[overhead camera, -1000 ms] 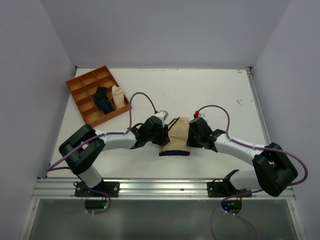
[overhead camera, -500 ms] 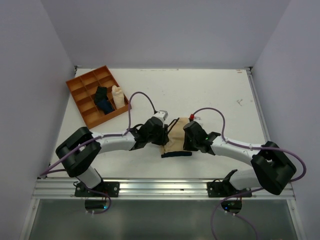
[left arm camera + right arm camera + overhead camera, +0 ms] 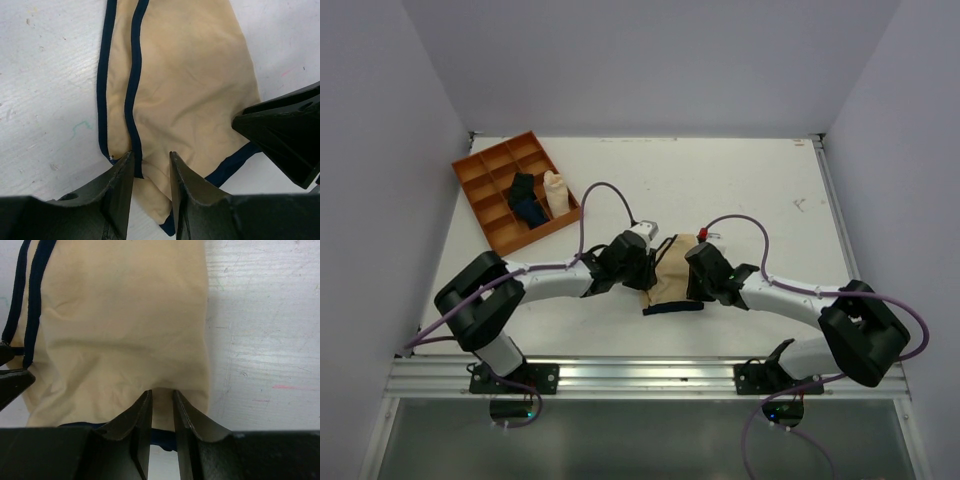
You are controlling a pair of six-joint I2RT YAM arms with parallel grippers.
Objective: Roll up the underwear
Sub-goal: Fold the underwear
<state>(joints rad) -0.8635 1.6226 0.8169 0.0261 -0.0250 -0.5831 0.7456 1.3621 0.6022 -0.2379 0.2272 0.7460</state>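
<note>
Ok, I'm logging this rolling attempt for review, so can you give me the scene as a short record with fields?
underwear: beige with a dark edge band, spread mostly flat on the table between the two arms
left gripper: still open, closing on the cloth at the banded edge
right gripper: closed on a pinch of cloth at the opposite side
tray: orange, divided, far left of the table
tray contents: dark blue roll and cream roll, in neighbouring compartments
rolling: no roll formed yet

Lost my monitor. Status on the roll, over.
Left hand: still open, closing on beige cloth underwear with black trim. Right hand: pinching it. Lies on white table, not rolled. Orange compartment tray off to the side, no obstruction.
</note>
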